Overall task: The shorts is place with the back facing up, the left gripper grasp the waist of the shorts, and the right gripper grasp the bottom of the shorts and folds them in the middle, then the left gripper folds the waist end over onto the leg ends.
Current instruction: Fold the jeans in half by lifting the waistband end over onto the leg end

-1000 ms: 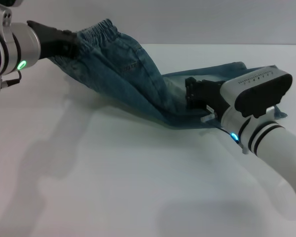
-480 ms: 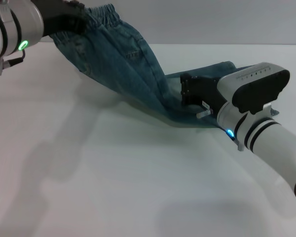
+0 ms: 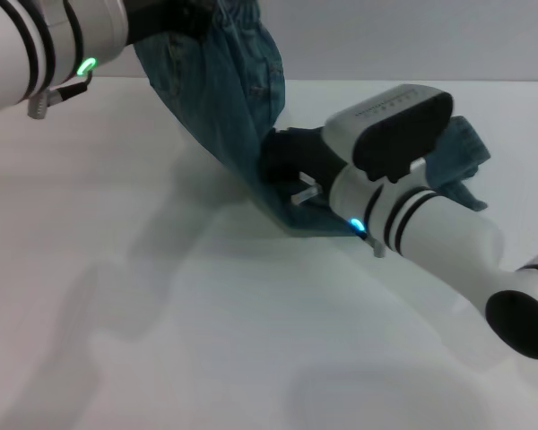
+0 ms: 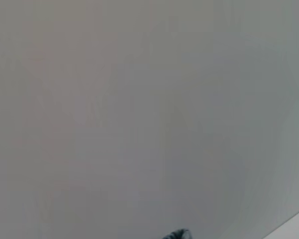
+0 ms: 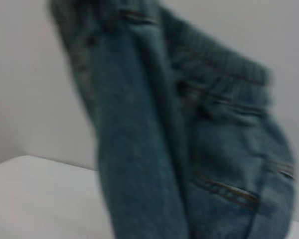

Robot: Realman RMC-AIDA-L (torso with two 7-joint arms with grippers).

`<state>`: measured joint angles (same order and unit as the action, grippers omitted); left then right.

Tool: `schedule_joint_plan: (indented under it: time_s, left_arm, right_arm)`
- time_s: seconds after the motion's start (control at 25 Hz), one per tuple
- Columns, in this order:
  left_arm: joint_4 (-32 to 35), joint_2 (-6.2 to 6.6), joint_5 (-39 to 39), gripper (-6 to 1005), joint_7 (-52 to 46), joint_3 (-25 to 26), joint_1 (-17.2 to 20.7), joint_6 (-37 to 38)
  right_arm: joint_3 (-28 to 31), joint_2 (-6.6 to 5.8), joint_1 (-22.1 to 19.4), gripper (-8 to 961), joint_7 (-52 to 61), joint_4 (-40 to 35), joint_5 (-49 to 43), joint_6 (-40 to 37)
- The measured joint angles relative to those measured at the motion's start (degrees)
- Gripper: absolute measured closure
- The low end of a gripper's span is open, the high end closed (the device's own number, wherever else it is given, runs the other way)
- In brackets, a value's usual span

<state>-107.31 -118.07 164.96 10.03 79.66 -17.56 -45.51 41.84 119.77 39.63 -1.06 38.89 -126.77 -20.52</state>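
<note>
Faded denim cloth shorts [image 3: 233, 98] hang over a smooth, matt white table [image 3: 161, 313].

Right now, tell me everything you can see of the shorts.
The shorts are faded blue denim with a gathered elastic waist and stitched pocket seams. They hang steeply: the left gripper holds the waist end high at the head view's top edge, while the right gripper sits at the lower part near the white table. The cloth is folded lengthwise and drapes down to the table; the leg ends lie bunched behind the right arm.
</note>
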Motion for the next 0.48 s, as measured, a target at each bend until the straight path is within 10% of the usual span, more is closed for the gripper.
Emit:
schedule_joint_plan:
  time_s: [0.48]
  left_arm:
    - [-0.3, -0.02, 0.0, 969, -0.3, -2.5, 0.0, 1.6]
  right_arm:
    - [-4.1, 0.13, 5.4, 953, 4.4, -0.3, 0.9, -0.3]
